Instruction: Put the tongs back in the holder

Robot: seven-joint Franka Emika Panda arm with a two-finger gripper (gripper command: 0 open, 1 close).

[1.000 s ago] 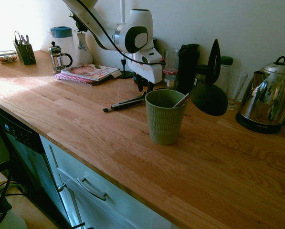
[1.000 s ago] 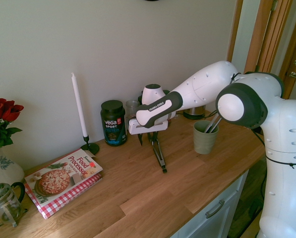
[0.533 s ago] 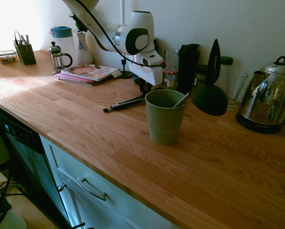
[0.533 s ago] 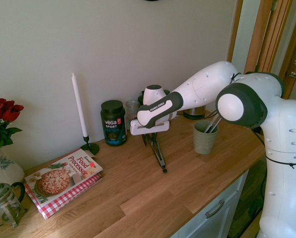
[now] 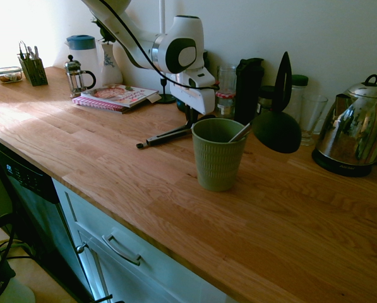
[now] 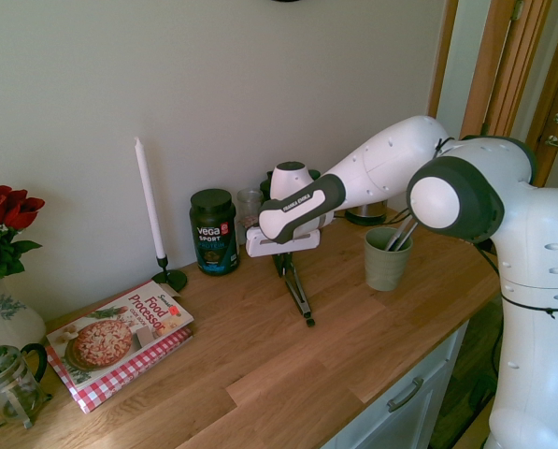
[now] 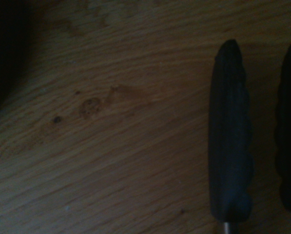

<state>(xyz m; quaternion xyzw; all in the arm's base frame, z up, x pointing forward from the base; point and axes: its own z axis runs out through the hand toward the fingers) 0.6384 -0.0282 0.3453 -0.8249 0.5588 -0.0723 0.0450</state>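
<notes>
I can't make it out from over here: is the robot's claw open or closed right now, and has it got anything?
Claw: closed, on the tongs, which lie on the counter.

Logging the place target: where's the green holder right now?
Second exterior view: the green holder stands upright on the worktop, right of the tongs and left of the arm's base column, utensils in it.
</notes>
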